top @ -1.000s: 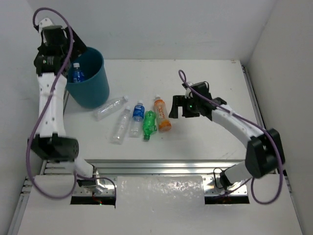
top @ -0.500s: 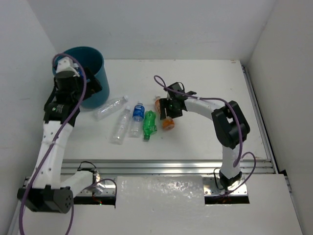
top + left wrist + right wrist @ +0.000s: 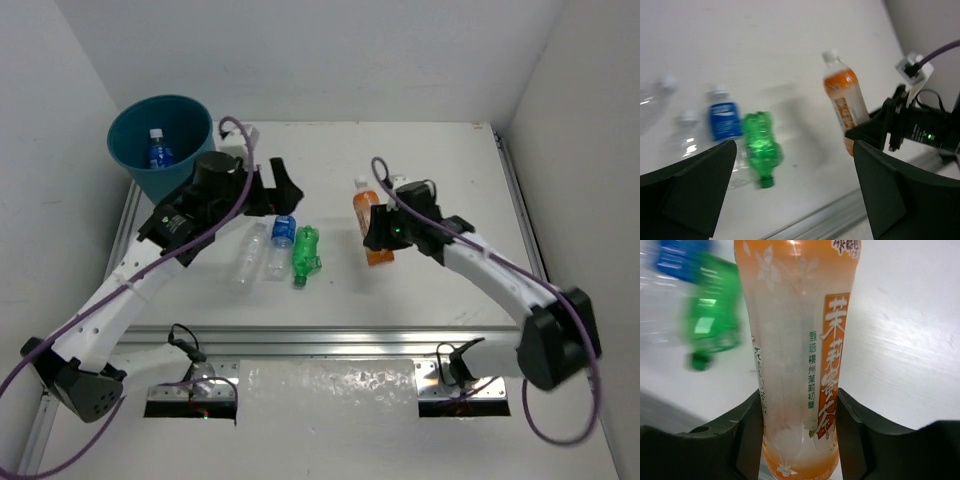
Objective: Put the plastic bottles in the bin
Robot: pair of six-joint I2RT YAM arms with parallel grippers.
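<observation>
My right gripper (image 3: 379, 236) (image 3: 800, 436) is shut on the lower body of an orange bottle (image 3: 368, 212) (image 3: 799, 340) (image 3: 843, 106), held up off the table right of centre. A green bottle (image 3: 304, 254) (image 3: 759, 146), a blue-labelled bottle (image 3: 282, 236) (image 3: 723, 119) and a clear bottle (image 3: 246, 262) (image 3: 687, 136) lie side by side mid-table. My left gripper (image 3: 273, 193) (image 3: 795, 196) hovers open well above them, holding nothing. The teal bin (image 3: 130, 150) stands at the far left with a blue bottle (image 3: 157, 151) inside.
Another clear bottle (image 3: 651, 99) shows at the left edge of the left wrist view; my left arm covers it from above. A metal rail (image 3: 340, 340) runs along the near table edge. White walls close in the left, back and right.
My right gripper closed on the orange bottle and carried it up and to the right. My left arm swung from the bin over to the bottles in the middle.
</observation>
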